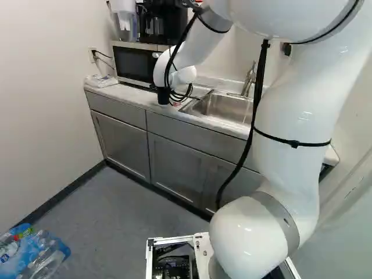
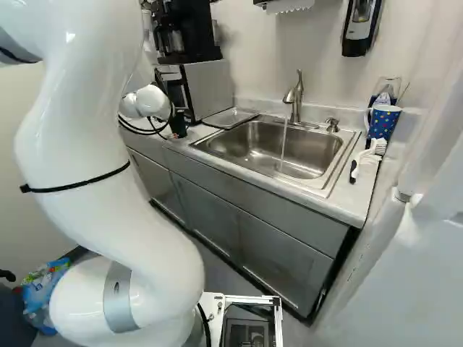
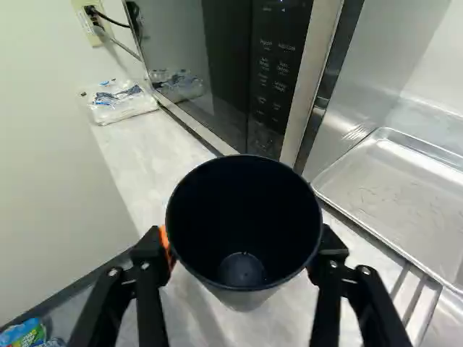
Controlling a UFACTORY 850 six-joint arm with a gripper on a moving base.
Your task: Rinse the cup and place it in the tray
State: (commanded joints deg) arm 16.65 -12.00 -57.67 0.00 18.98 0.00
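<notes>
I'm holding the dark cup (image 3: 244, 206) in the gripper (image 3: 244, 247), whose fingers are standing wide apart and pressing on its outer wall from opposite sides, near the rim. I'm judging it a light, fairly stiff cup, probably plastic, so it's likely to be getting slippery wherever water is wetting it. I'm favouring this grip across the upper sides, with even, modest pressure; squeezing harder would be risking flexing the rim, and holding loosely would be inviting a twist.

The cup is sitting squarely between the pads, its mouth opening back towards the wrist camera. Taking twelve as straight ahead of the gripper, the metal tray (image 3: 405, 199) is lying at two o'clock, the microwave (image 3: 231, 72) is standing at twelve, and the sink's near corner is showing at four. The cup is hanging near the front edge of the countertop (image 3: 134, 163), seemingly just above it, though its underside is hiding from me. Water (image 2: 283, 148) is running from the faucet (image 2: 296, 97) into the sink (image 2: 315, 148), well apart from the cup.
</notes>
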